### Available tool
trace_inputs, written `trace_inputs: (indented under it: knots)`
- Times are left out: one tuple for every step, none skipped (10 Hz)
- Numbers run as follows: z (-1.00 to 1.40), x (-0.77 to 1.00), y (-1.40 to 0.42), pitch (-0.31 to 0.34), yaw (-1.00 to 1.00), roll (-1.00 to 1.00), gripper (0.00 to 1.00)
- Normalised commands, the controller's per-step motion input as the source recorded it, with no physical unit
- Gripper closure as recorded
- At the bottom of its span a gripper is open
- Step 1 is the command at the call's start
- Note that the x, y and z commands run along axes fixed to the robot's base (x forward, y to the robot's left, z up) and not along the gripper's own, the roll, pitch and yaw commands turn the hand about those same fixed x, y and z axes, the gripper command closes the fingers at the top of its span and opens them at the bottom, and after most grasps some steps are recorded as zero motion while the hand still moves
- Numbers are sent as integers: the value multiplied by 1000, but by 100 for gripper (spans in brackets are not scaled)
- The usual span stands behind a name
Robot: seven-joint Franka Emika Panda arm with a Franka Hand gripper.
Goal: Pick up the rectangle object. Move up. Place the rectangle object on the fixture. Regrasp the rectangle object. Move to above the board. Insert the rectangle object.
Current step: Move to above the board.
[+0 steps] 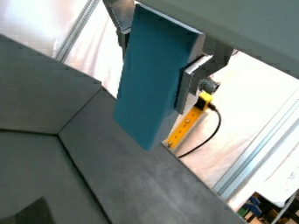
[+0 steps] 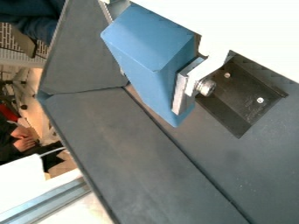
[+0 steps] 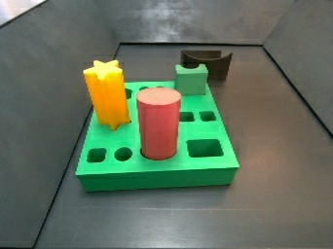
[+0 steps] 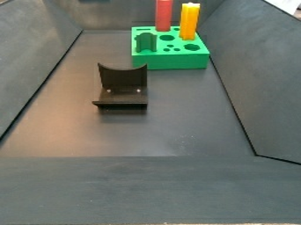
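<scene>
Slate-blue rectangle object (image 1: 155, 77) sits pinched in the hand (image 1: 176, 83), high above the dark floor (image 1: 105, 184).

Dark matte floor (image 4: 153, 132) with sloping dark walls (image 4: 35, 61) all round. Beyond, pale curtain (image 1: 251, 96), metal frame (image 1: 263, 153), yellow strip (image 1: 187, 122).

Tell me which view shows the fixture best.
A side view: the fixture stands whole on the floor, bracket and base plate clear. Another side view shows it partly behind the board. The end effector shows only in wrist views.
</scene>
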Motion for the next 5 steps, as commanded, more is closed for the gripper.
trace_inputs:
  knots:
    - [542,46,-14,122,104,-47,100]
    - [311,36,-15,112,115,-51,100]
    - [71,-540,-1000,-53,-141,-1000,100]
    - [42,-544,-1000,-63,-143,-1000,100]
    - [58,-568,-1000,-78,-149,-1000,100]
